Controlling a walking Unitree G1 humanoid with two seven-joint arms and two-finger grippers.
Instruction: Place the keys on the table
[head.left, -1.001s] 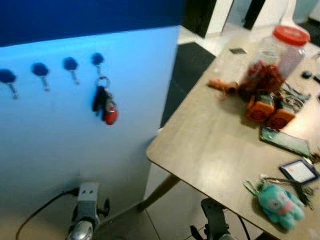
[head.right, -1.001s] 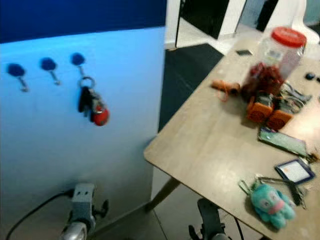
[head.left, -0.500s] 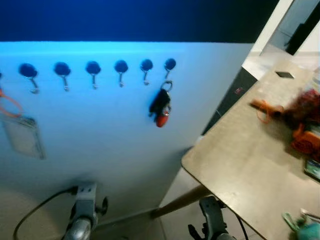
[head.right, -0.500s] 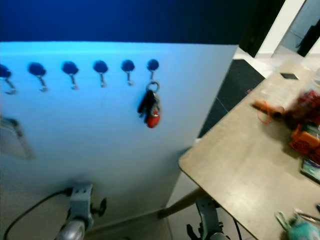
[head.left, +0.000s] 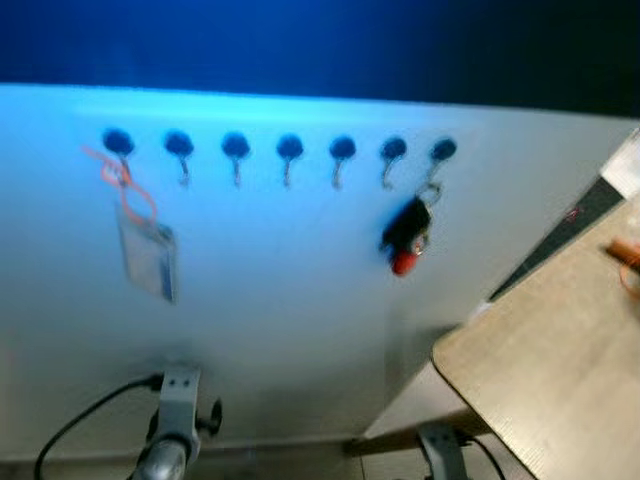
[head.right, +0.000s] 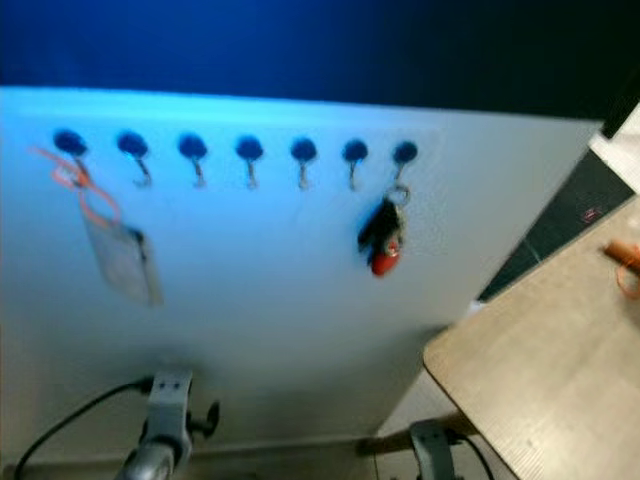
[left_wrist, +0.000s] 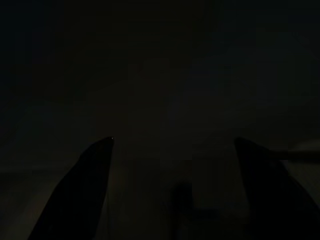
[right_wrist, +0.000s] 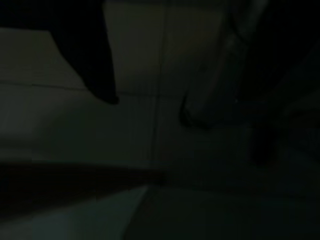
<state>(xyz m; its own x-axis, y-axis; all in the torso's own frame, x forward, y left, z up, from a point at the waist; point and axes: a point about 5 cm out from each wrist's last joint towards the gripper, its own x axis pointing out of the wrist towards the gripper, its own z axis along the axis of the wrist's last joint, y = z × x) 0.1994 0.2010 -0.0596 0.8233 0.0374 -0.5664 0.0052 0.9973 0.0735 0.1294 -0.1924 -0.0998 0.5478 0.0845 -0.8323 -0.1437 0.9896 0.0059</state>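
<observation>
keys (head.left: 407, 232) hanging unobstructed, table (head.left: 560, 380) corner rightward

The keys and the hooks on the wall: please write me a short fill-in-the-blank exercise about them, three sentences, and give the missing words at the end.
1. The keys hang from the hook at the ____ end of the row of hooks on the white wall.
2. The fob at the bottom of the key bunch is ____ in colour.
3. The card holder hangs by an ____ cord from the hook at the left end.

Missing words: right; red; orange
</observation>
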